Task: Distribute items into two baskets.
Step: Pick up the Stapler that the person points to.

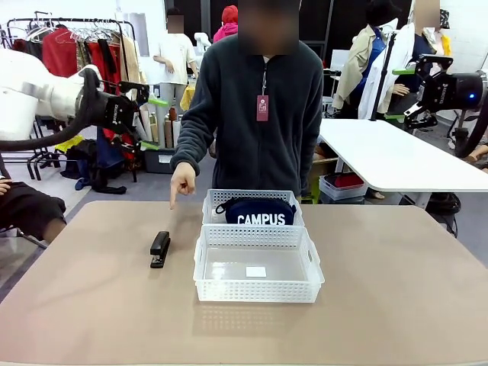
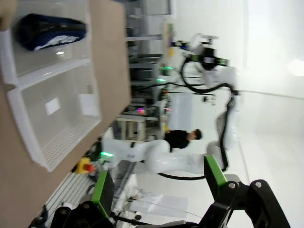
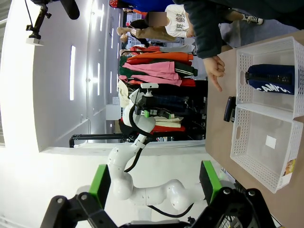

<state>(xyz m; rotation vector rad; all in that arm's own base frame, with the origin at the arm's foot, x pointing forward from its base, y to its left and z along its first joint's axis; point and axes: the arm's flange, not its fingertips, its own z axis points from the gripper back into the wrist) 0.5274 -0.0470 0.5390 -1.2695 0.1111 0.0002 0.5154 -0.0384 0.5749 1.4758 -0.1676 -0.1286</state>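
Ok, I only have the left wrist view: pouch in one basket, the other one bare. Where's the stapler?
Observer: The stapler lies on the table, outside both baskets, just off the nearer basket on the robot's left side.
Operator: Is the person doing anything?
Observer: Yes. The person's hand points a finger down at the table just beyond the stapler.
Operator: And where does my left gripper sit?
Observer: The left gripper hangs open and holds nothing, up high over the left part of the table, well above the stapler.
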